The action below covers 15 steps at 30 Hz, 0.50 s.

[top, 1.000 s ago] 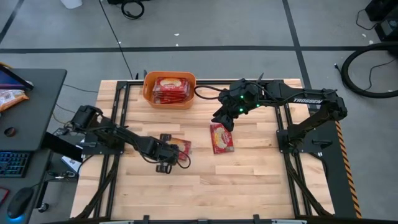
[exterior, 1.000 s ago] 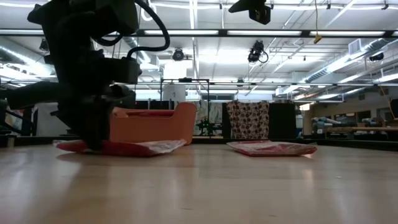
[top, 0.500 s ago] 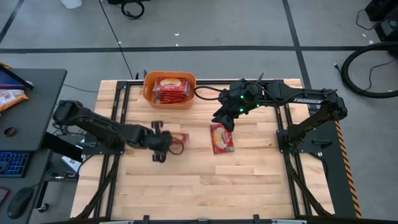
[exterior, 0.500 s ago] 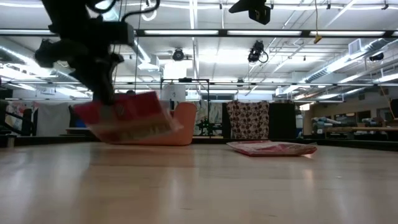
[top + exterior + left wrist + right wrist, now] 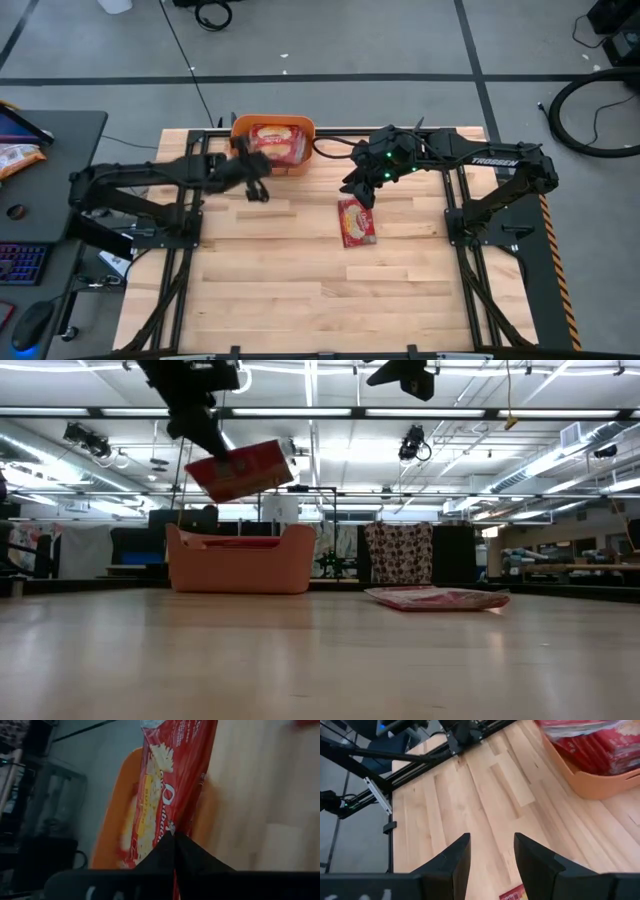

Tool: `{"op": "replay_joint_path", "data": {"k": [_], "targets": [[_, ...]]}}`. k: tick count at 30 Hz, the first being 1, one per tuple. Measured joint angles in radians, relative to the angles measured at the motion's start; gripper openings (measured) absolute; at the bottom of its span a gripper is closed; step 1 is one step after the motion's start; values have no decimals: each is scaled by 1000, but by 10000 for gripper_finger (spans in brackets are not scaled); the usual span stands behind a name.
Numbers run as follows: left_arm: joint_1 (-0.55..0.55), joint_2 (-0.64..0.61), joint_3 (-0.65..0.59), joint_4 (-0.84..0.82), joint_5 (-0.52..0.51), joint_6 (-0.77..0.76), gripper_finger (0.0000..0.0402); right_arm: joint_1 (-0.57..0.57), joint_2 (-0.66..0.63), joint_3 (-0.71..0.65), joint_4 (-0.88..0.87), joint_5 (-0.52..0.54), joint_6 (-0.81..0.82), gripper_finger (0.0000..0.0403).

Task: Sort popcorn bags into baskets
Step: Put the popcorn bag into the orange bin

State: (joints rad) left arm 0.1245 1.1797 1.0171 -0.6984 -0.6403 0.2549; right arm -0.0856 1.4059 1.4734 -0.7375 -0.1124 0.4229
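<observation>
The orange basket (image 5: pixel 272 146) stands at the table's far edge with several red popcorn bags lying in it (image 5: pixel 600 745). My left gripper (image 5: pixel 203 432) is high over the basket (image 5: pixel 240 560), shut on one red popcorn bag (image 5: pixel 240 470). Another popcorn bag (image 5: pixel 356 222) lies flat on the table to the right of centre (image 5: pixel 435 598). My right gripper (image 5: pixel 358 192) hovers open just beyond that bag, touching nothing; only the bag's corner (image 5: pixel 514 895) shows between its fingers. My left gripper pinches the popcorn bag between its two shut fingers (image 5: pixel 165 852) at one edge of the bag (image 5: pixel 172 827). The fingers come from above, slanting down. The bag is lifted clear, tilted, and hangs over the basket's left part (image 5: pixel 117 820).
Black frame rails run along the table's left, right and far sides (image 5: pixel 190 170). A black cable (image 5: pixel 330 150) lies beside the basket's right end. Bare wooden tabletop (image 5: pixel 330 290) stretches across the near half.
My left gripper has taken the popcorn bag off the table, risen, and swung toward the far edge to a spot above the basket. The bag, flat on the wood a second ago, is now lifted clear and tilted over the basket.
</observation>
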Motion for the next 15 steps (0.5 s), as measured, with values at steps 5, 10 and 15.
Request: {"op": "replay_joint_path", "data": {"k": [5,10,15], "targets": [[172,31,-12,45,88,153,2,-1,0,0,3,15,0,155],[301,97,-12,90,159,292,2,-1,0,0,1,16,0,155],[399,167,-12,180,236,411,2,0,0,0,-4,42,0,155]]}}
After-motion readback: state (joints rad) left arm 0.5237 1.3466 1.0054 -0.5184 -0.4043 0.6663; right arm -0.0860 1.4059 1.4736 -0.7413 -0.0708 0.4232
